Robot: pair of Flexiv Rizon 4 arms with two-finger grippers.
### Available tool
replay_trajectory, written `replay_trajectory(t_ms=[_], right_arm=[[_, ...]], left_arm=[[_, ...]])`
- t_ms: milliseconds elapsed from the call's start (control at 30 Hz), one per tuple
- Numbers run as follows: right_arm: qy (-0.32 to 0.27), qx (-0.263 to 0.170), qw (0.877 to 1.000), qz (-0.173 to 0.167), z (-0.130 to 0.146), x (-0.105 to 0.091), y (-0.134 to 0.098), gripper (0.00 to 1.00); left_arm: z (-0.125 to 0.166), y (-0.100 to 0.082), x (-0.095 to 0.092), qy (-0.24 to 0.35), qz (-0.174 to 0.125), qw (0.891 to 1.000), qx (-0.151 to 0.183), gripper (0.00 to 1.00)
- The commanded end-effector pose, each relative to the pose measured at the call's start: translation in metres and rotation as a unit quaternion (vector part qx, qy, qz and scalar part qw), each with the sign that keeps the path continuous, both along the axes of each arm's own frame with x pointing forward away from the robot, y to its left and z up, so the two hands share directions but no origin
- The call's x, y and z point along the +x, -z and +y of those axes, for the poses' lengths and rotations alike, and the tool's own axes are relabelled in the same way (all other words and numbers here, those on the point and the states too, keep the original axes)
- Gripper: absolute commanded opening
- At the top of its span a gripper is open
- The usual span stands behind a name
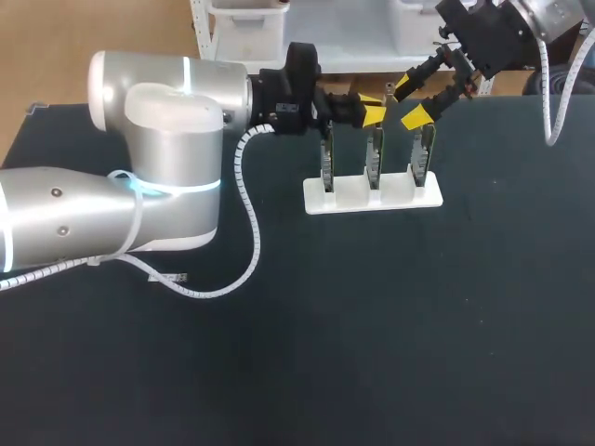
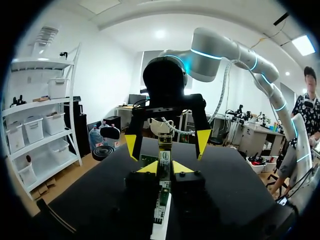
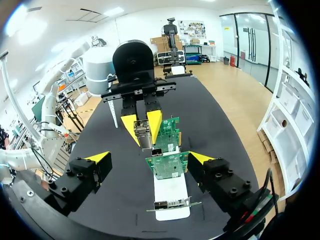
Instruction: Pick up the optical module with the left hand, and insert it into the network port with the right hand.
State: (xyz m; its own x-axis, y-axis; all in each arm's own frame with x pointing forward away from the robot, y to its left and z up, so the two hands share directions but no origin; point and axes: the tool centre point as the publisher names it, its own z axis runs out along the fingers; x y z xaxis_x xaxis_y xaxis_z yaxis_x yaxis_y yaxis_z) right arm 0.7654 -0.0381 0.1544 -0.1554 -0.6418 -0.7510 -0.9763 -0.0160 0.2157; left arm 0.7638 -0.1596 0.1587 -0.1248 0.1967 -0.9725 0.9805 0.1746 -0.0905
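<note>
Optical module and cards share the far middle of the black table, close to its back edge, with plenty of bare top on the near side.

The left arm is the bulkiest thing in sight, lying across the left half of the table. The right arm comes down from the far right corner. Between them stands a white stand holding three network cards upright in a row.

The right gripper hangs over the right end of that row with its fingers spread wide, holding nothing. The left gripper sits above the cards, pinching the module at one end.

From the right wrist, the module lies straight ahead, beyond the nearer cards. Its long axis stands upright, across the line between the two claws, free end pointing up. The right claw is the nearer free one, and its open fingers already straddle that line.

To my eye the tight spot is underneath. The card tops are just below both claws, so any closing-in has room sideways and upward, but little downward.
</note>
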Motion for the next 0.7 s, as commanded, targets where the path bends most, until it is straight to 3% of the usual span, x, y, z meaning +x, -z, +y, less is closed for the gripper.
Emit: replay_trajectory(t_ms=[33,700], right_arm=[[0.003,0.000,1.000,-0.003,0.000,-0.003,0.000,1.00],[-0.012,-0.035,0.999,-0.029,0.004,-0.006,-0.015,1.00]], left_arm=[[-0.001,0.000,0.002,0.002,0.001,1.000,0.001,0.00],[-0.001,0.000,0.002,0.002,0.001,1.000,0.001,0.00]])
